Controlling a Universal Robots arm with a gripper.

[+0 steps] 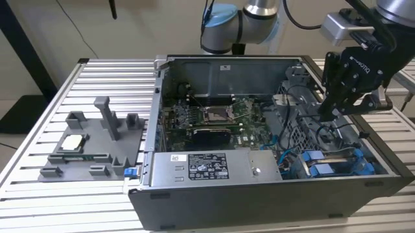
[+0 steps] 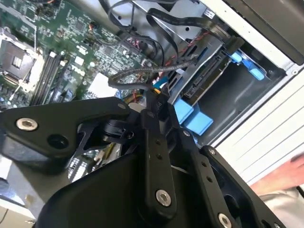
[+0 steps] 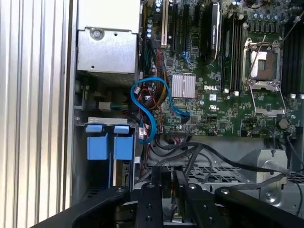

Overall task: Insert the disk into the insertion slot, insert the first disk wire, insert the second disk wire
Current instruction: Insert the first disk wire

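The gripper point(image 1: 324, 116) hangs inside the computer case point(image 1: 272, 204), close to its wall on the exterior view's right. Its fingers point(image 2: 151, 126) are drawn together with a black braided wire point(image 2: 137, 71) at their tips; whether they pinch it I cannot tell. The disk point(image 1: 324, 167) sits in the insertion slot point(image 2: 228, 99) at the near corner of that side, with cables crowding around and the motherboard point(image 1: 214, 114) lying barer to the left.

Wall point(image 1: 129, 29): plain beige, evenly lit | table point(image 1: 97, 77): silver aluminium, ribbed slats across whole top | post point(image 1: 29, 53): black, slanted, at exterior view's left, before wall
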